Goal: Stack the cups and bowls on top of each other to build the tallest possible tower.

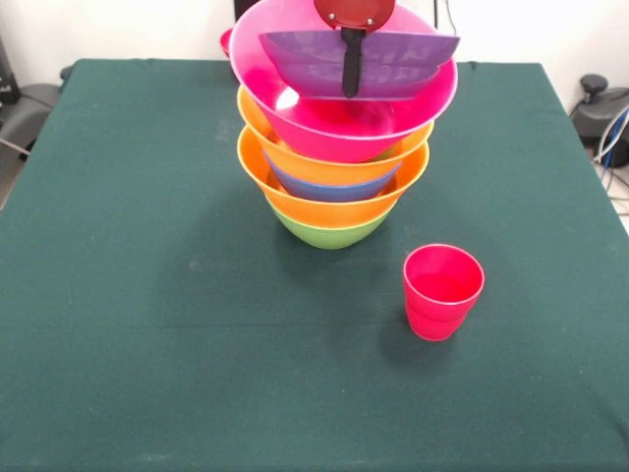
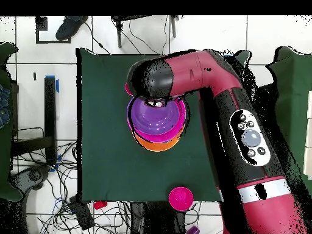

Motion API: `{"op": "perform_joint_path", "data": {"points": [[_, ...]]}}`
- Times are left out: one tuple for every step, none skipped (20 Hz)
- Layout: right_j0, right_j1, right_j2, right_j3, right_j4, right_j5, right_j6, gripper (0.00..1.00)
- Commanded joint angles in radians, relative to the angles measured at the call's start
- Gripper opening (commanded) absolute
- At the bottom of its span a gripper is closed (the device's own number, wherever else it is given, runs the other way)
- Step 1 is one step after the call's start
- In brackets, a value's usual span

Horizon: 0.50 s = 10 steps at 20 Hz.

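A: Item, robot arm (image 2: 210, 73). Colours?

B: Glossy crimson shell on the long links, black rounded housings at the joints. One black joint cap (image 2: 146, 78) is a smooth dome with a dull sheen.

A: Markings on the long link?

B: A white elongated oval panel (image 2: 248, 137), black-edged, carrying a large pale grey round dial and several small white-ringed buttons. Nearer the base, a pale silver-grey band (image 2: 263, 190) rings the link.

A: Tool end, front view?

B: A dark red rounded plate (image 1: 354, 12) with two small pale screw heads, and a slim black bar (image 1: 351, 63) hanging below it.
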Motion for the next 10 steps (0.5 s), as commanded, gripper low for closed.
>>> {"op": "perform_joint_path", "data": {"points": [[-0.014, 0.041, 0.049, 0.052, -0.050, 0.087, -0.313, 0.00], [-0.014, 0.040, 0.051, 0.052, -0.053, 0.087, -0.312, 0.00], [-0.014, 0.039, 0.053, 0.052, -0.055, 0.087, -0.310, 0.00], [-0.015, 0.038, 0.056, 0.052, -0.056, 0.087, -0.309, 0.00], [-0.016, 0.038, 0.059, 0.052, -0.056, 0.087, -0.308, 0.00], [-0.016, 0.038, 0.060, 0.052, -0.058, 0.086, -0.305, 0.00], [-0.016, 0.039, 0.061, 0.053, -0.058, 0.085, -0.304, 0.00], [-0.018, 0.039, 0.066, 0.054, -0.055, 0.086, -0.307, 0.00], [-0.019, 0.039, 0.067, 0.055, -0.056, 0.087, -0.308, 0.00], [-0.020, 0.039, 0.069, 0.055, -0.060, 0.076, -0.306, 0.00]]}}
